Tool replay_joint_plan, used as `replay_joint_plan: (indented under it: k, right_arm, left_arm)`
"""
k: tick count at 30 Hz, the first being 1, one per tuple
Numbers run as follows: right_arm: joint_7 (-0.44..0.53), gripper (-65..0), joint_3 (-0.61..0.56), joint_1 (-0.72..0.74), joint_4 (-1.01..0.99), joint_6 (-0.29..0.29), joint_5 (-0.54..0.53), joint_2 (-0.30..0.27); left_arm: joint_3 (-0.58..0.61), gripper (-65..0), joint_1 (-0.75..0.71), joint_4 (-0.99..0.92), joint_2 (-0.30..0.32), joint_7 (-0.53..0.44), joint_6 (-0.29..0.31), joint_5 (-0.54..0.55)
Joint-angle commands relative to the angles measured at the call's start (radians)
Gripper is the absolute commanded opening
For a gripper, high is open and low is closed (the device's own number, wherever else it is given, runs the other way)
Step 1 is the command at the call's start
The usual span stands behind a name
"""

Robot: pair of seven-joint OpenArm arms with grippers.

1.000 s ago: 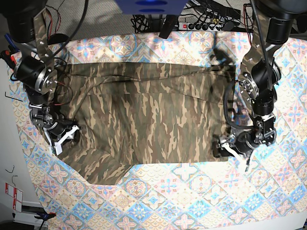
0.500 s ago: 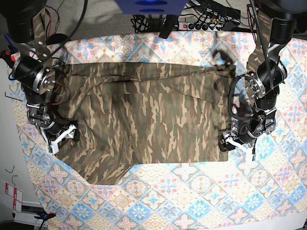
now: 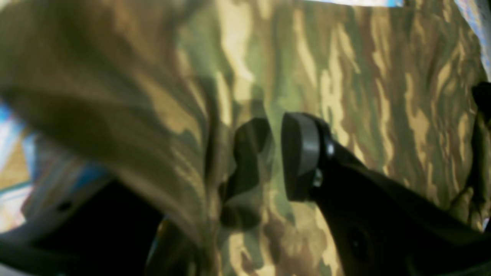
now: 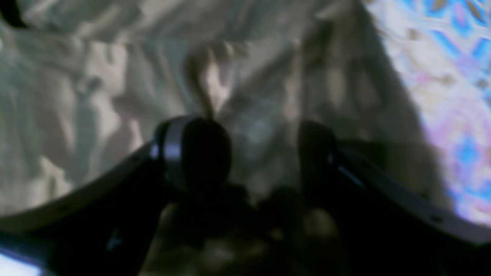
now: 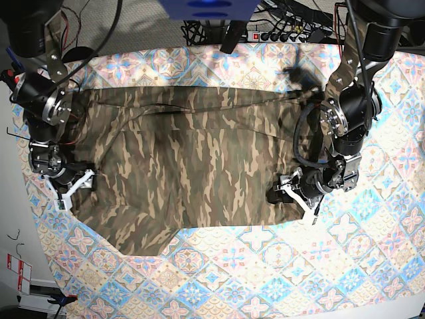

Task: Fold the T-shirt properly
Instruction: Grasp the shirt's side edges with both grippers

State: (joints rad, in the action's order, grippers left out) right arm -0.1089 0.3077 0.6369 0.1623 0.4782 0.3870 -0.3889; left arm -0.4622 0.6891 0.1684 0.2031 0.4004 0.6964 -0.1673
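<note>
The camouflage T-shirt (image 5: 199,159) lies spread flat across the table, with its long side running left to right. My left gripper (image 5: 290,193) sits low over the shirt's lower right corner. In the left wrist view this gripper (image 3: 245,153) is open: one grey pad (image 3: 301,153) shows and a raised fold of the T-shirt (image 3: 134,96) covers the other finger. My right gripper (image 5: 70,189) is at the shirt's left edge by the sleeve. The blurred right wrist view shows it (image 4: 261,153) open, both fingers just above the T-shirt (image 4: 96,76).
The pastel diamond-patterned tablecloth (image 5: 265,266) covers the table all round the shirt and shows at the right of the right wrist view (image 4: 452,76). A power strip (image 5: 285,33) and cables lie beyond the left edge. The table's left edge (image 5: 16,199) runs close to my right arm.
My left gripper has slid left from beside the shirt onto its lower right corner, jaws narrowing. My right gripper has moved outward to the shirt's left edge and opened wider.
</note>
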Motion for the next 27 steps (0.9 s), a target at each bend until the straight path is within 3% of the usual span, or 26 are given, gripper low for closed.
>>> replay_joint_plan:
  k: [1,4,6,9,14,19,24,27]
  right_arm:
    - [-0.004,-26.3,0.025,0.007,0.027,-0.014,-0.01,-0.031]
    - [-0.005,-26.1,0.176,0.007,0.072,-0.048,-0.058,-0.069]
    - [-0.004,-26.0,0.25,0.007,0.072,-0.063,-0.039,-0.086]
    - [-0.008,-23.2,0.25,0.007,0.072,-0.066,0.023,-0.092]
    - [-0.002,-13.3,0.255,0.01,0.072,-0.066,0.096,-0.088]
    - [-0.001,-13.1,0.256,0.013,0.07,-0.071,0.097,-0.088]
    - [0.054,-13.0,0.252,0.007,0.067,-0.178,0.1,-0.091]
    - [0.053,-13.0,0.25,0.005,0.038,-0.181,0.1,-0.092]
  left_arm:
    - [0.003,-34.6,0.014,0.004,0.011,0.035,0.002,-0.013]
    - [0.009,-35.3,0.004,0.003,0.017,0.062,0.002,-0.025]
    - [0.009,-40.6,-0.019,0.009,0.043,0.101,0.002,-0.025]
    - [0.009,-48.1,-0.053,0.009,0.068,0.105,0.002,-0.025]
    - [0.009,-48.4,-0.088,0.01,0.103,0.105,0.002,-0.024]
    - [0.009,-48.9,-0.093,0.01,0.132,0.105,0.002,-0.024]
    - [0.009,-49.0,-0.093,0.01,0.144,0.105,0.002,-0.024]
    - [0.009,-49.0,-0.085,0.01,0.152,0.105,0.002,-0.024]
